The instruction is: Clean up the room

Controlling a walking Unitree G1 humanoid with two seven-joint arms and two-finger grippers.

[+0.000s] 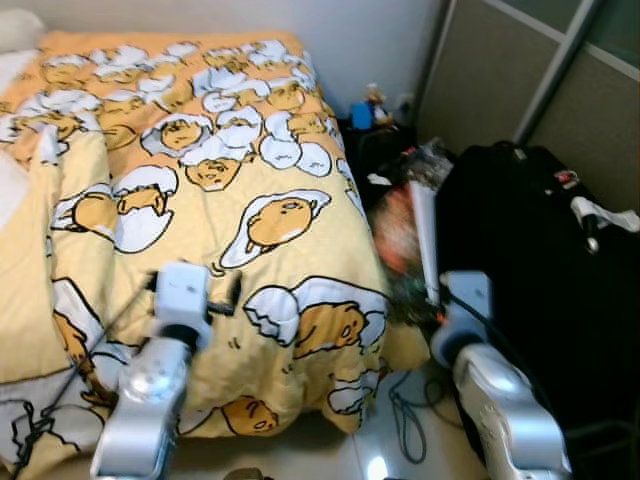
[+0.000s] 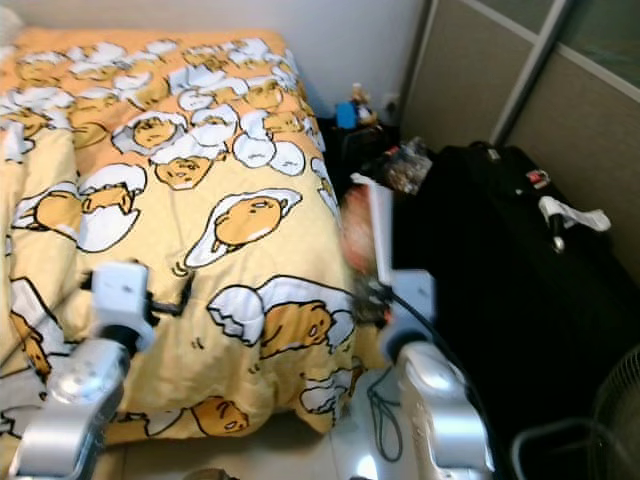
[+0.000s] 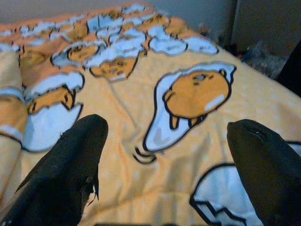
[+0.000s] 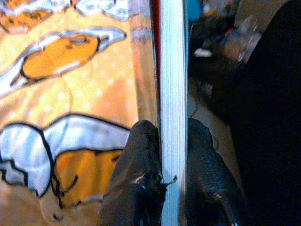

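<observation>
Hovering at lower left over the yellow blanket (image 1: 250, 170), left gripper (image 3: 169, 155) fingers spread wide. Pinching an upright book (image 4: 173, 94) at centre right, right gripper (image 4: 171, 155), beside a black suitcase (image 1: 540, 250).

No readable text, labels or nos. anywhere; bedspread (image 1: 290, 250) has cartoon egg pics only, book (image 4: 173, 94) shows page edges and a blurred cover.

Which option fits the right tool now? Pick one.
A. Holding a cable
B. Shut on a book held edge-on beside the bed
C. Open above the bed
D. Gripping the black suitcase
B: the right tool has both fingers pressed against a thin book with white page edges, beside the bed.
</observation>
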